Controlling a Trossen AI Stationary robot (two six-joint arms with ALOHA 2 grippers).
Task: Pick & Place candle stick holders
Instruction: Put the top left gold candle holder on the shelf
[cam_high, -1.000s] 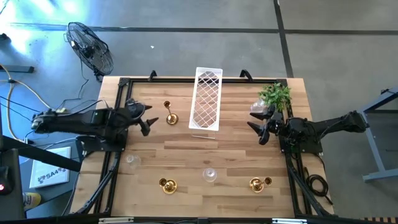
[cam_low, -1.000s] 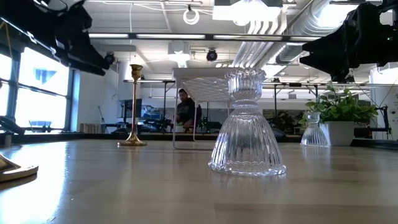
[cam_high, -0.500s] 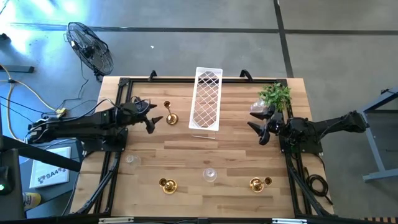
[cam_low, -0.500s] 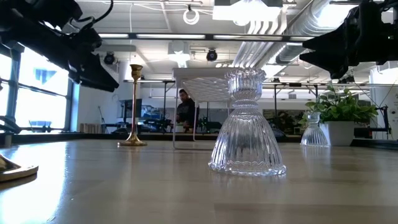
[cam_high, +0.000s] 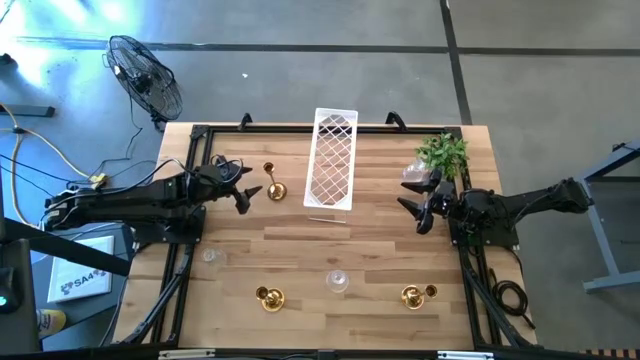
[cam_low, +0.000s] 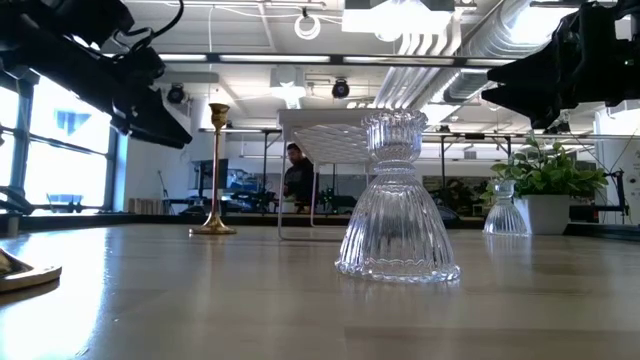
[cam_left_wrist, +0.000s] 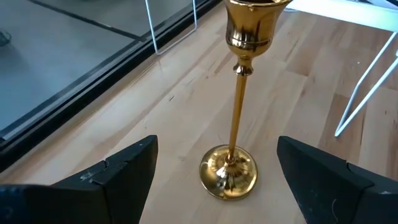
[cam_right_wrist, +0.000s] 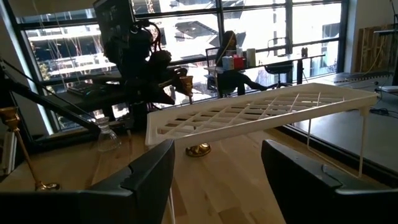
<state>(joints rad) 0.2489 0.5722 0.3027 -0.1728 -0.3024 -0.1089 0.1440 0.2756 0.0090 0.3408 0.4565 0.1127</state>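
left hand (cam_high: 248, 192): hovering with fingers spread apart, empty, just beside the tall gold candlestick (cam_high: 272, 182), which is showing between the fingers in the left wrist view
right hand (cam_high: 416, 208): waiting at the right side of the bench (cam_high: 380, 240), fingers released, gripping nothing, near the plant (cam_high: 443, 154)
tall gold candlestick: standing upright on its round base at back left of the bench, long axis vertical, cup pointing up, beside the white lattice rack (cam_high: 332, 160)
other tall gold holders: one (cam_high: 268, 297) sitting at front left, one (cam_high: 415, 294) at front right, well apart
clear glass holders: one (cam_high: 337, 281) standing upright at front centre, one (cam_high: 211, 256) near the left edge, one (cam_high: 415, 175) by the plant
writing: white box (cam_high: 80, 277) off the bench's left side is showing dark letters, reading roughly "SA4", rest too small to tell
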